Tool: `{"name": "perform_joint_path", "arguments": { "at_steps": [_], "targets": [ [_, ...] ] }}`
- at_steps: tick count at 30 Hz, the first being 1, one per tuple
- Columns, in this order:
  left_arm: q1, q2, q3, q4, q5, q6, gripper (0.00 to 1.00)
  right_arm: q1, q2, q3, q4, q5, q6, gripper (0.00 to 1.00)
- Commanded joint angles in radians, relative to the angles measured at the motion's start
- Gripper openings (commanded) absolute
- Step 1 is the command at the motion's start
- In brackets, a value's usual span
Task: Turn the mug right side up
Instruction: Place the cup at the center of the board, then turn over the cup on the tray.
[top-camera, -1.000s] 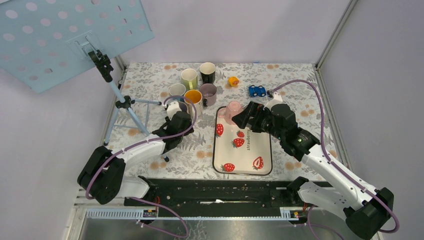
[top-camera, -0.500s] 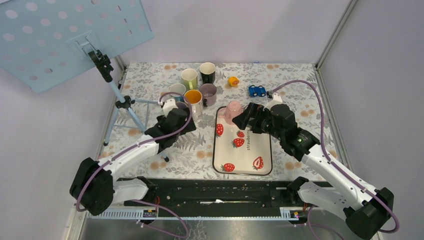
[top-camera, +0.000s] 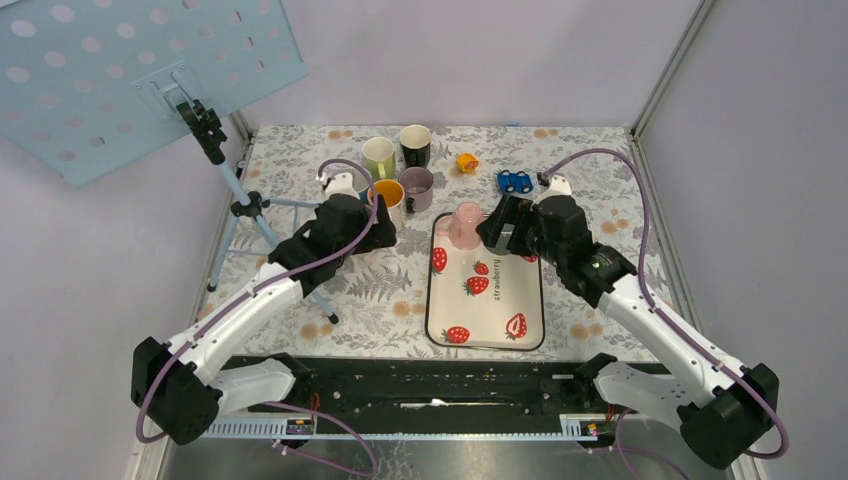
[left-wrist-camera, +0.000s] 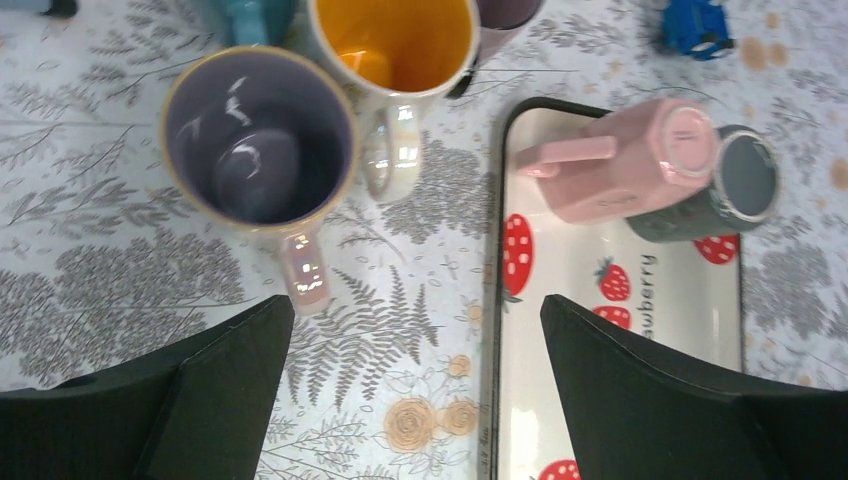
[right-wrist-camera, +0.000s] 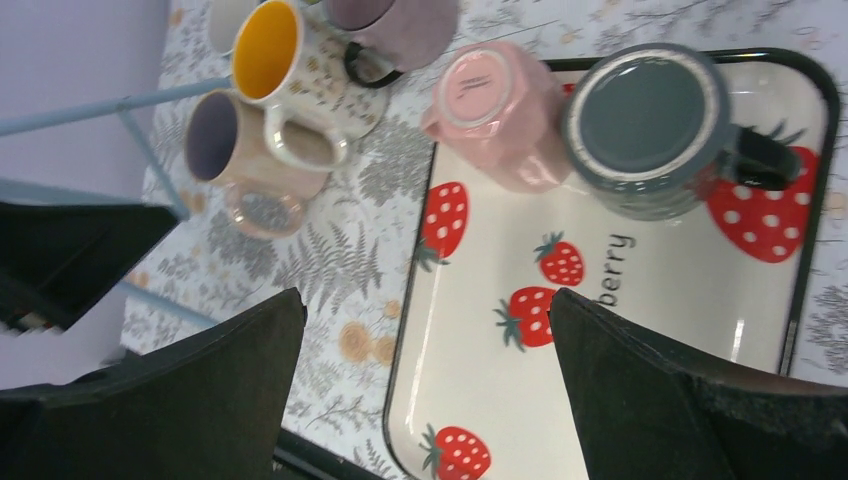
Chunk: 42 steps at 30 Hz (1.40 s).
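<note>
A tripod (top-camera: 245, 210) carrying a blue perforated panel (top-camera: 130, 70) stands at the left edge of the floral bench (left-wrist-camera: 100, 260).

Beside it we see the left pincer (left-wrist-camera: 412, 310) spread wide above the cloth, gripping nothing and touching nothing. Just beyond its fingertips stand 2 upright mugs. The lavender-lined mug (left-wrist-camera: 258, 150) has its pearly handle toward the wrist camera, and the orange-lined mug (left-wrist-camera: 400, 45) is just beside it. From overhead we count 4 more upright mugs behind them: a green mug (top-camera: 378, 157), a black mug, a mauve mug and a teal mug.

To the right lies the strawberry tray (left-wrist-camera: 497, 250). At its far end 2 mugs sit upside down, bases up. The pink mug (left-wrist-camera: 625, 165) stands by the tray's far left corner, its handle pointing left across the rim. The grey mug (left-wrist-camera: 748, 178) touches its right side, with its handle turned away from the pink mug.

The right pincer (right-wrist-camera: 425, 300) hangs over the tray with its fingers released and set wide apart. We see only the tray's printed strawberries between them, and both overturned mugs lie beyond the fingertips, untouched. From overhead this arm hides the grey mug.

Behind the tray a small orange item (top-camera: 466, 161) and a blue toy car (top-camera: 514, 182) rest on the bench.
</note>
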Motion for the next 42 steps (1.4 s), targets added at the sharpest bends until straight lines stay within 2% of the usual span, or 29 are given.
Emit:
{"name": "perform_joint_path", "arguments": {
  "at_steps": [1, 9, 14, 23, 27, 33, 42],
  "targets": [
    [0.004, 0.016, 0.099, -0.004, 0.136, 0.076, 0.99, -0.068, 0.043, 0.052, -0.002, 0.037, -0.040, 1.00],
    [0.003, 0.072, 0.153, 0.015, 0.326, 0.122, 0.99, -0.180, 0.121, 0.082, -0.001, -0.010, -0.067, 1.00],
    [-0.001, 0.198, 0.204, 0.101, 0.451, 0.173, 0.99, -0.194, 0.138, 0.106, -0.016, -0.020, -0.061, 1.00],
    [-0.012, 0.480, 0.436, 0.104, 0.590, 0.489, 0.99, -0.207, 0.017, 0.067, -0.059, 0.008, -0.051, 1.00],
    [-0.014, 0.582, 0.559, 0.081, 0.682, 0.581, 0.99, -0.210, -0.038, 0.062, -0.089, 0.011, -0.051, 1.00],
    [-0.044, 0.766, 0.771, -0.046, 0.633, 0.690, 0.99, -0.209, -0.121, 0.071, -0.152, 0.038, -0.063, 1.00],
    [-0.089, 0.874, 0.882, -0.136, 0.593, 0.810, 0.99, -0.209, -0.182, 0.076, -0.203, 0.030, -0.068, 1.00]
  ]
}}
